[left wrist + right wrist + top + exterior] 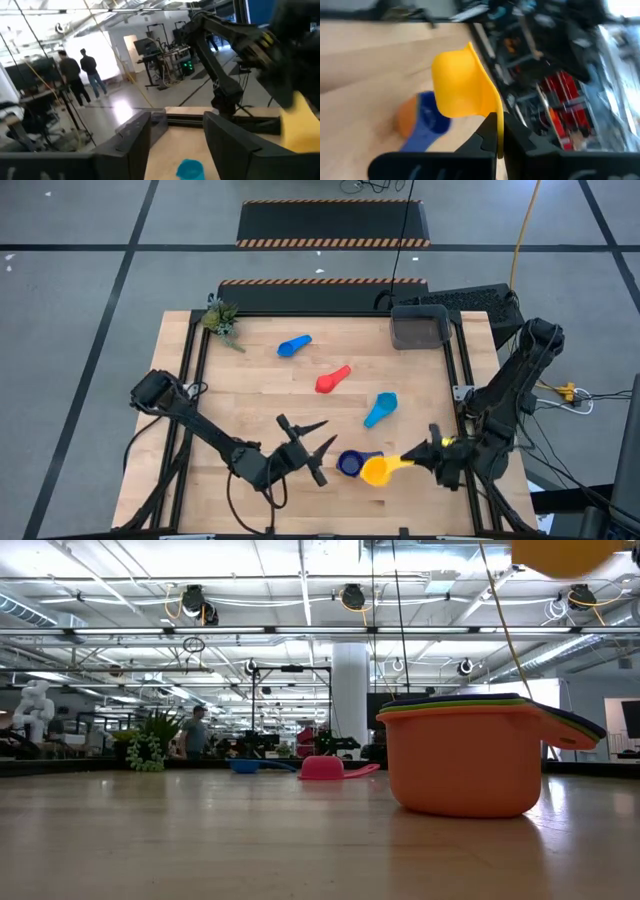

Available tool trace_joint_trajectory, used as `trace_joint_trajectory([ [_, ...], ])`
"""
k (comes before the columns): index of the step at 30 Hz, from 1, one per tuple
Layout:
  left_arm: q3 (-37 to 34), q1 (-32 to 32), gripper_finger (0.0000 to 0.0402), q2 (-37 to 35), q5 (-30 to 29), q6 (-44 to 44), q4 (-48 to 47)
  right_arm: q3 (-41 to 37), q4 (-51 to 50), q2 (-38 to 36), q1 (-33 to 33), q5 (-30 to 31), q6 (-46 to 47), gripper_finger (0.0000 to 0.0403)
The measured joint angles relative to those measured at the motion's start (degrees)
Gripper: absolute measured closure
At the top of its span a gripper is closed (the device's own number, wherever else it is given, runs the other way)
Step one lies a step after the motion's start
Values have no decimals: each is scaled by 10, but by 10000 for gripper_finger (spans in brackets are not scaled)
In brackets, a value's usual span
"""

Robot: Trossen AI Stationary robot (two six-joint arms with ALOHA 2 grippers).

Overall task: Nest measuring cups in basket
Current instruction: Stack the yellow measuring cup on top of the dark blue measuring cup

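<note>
A stack of nested cups (350,463) is sitting near the front edge of the desk (260,400). One cup (375,470) is hanging just right of it, over the stack's edge, gripped by its handle in the right end effector (432,453). The left end effector (312,448) is hovering just left of the stack. Three single cups (333,379) are lying farther back, and the basket (418,328) is standing at the back right corner.

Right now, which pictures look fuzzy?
Right wrist view: the yellow cup in the right fingers is fairly clear, the room behind smeared. Left wrist view: the near fingers look soft. Low view: the orange cup is sharp.
</note>
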Motion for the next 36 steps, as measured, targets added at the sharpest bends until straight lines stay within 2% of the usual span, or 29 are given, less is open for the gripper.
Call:
trace_joint_trajectory([
  [6, 0, 0, 258, -5, 0, -41, -21, 0, 27, 87, -14, -20, -111, 403],
  [13, 0, 6, 270, -5, 0, -51, -24, 0, 175, 155, -36, -20, -197, 403],
  [19, 0, 5, 270, -5, 0, -53, -29, -20, 270, 173, -60, -37, -259, 403],
  [21, 0, 5, 270, -5, 0, -55, -29, -54, 343, 174, -72, -58, -271, 403],
  [25, 0, 5, 270, -5, 0, -55, -31, -140, 552, 173, -91, -97, -342, 403],
  [28, 0, 5, 270, -5, 0, -52, -33, -187, 650, 173, -108, -131, -389, 403],
  [36, 0, 14, 270, -5, 0, -51, -35, -205, 626, 174, -166, -186, -331, 403],
])
